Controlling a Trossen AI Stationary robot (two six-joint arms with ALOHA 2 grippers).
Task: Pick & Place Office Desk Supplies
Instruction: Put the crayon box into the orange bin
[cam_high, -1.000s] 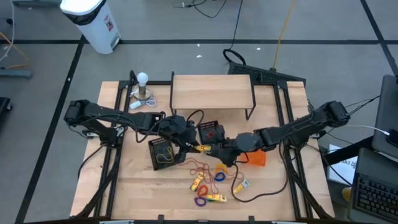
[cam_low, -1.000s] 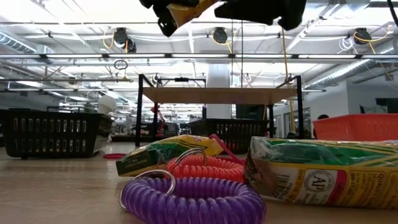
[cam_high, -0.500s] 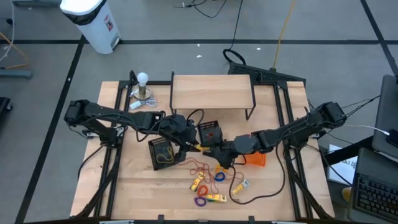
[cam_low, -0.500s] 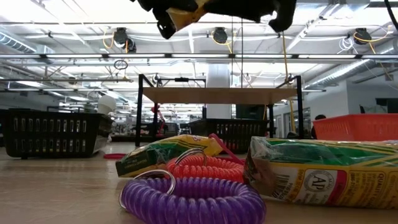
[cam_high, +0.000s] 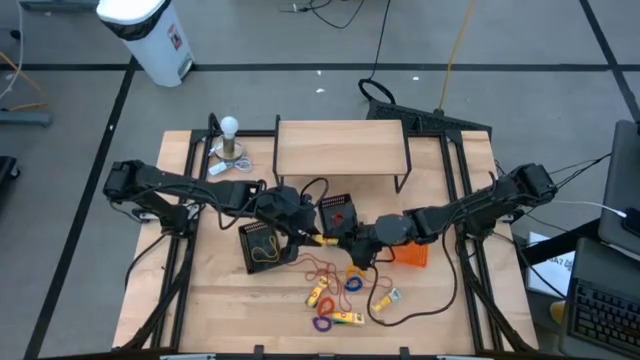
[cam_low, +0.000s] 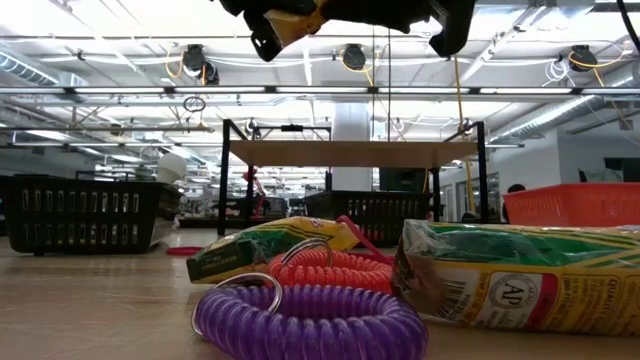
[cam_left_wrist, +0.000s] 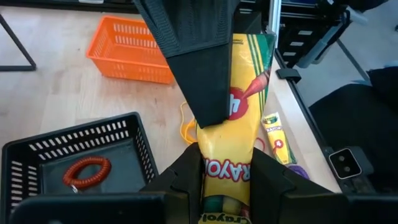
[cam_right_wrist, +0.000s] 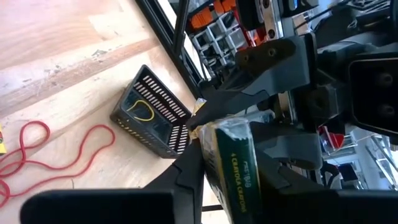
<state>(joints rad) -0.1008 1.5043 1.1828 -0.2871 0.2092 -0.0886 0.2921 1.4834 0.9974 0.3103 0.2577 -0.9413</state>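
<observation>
Both grippers (cam_high: 330, 238) clamped, fingers on the packet

Packet between the left gripper's (cam_left_wrist: 227, 171) fingers, a yellow crayon packet (cam_left_wrist: 239, 124): "RAYO" in red, a white "4" above
Same packet's green end, between the right gripper's (cam_right_wrist: 227, 165) fingers: "CRAYOLA CRAYONS"
Lying packet (cam_low: 520, 275), low view: "AP" seal, "QUALITY"

- Wooden counter (cam_high: 220, 300) fills the frame's centre.
- Black baskets (cam_high: 258, 245) mid-frame; orange basket (cam_high: 412, 254) to their right.
- Wooden shelf (cam_high: 340, 150) and ball-topped stand (cam_high: 231, 140) along the top.
- Coil loops (cam_high: 324, 323), crayon packets (cam_high: 348, 318), red elastic (cam_high: 318, 268) at lower centre.
</observation>
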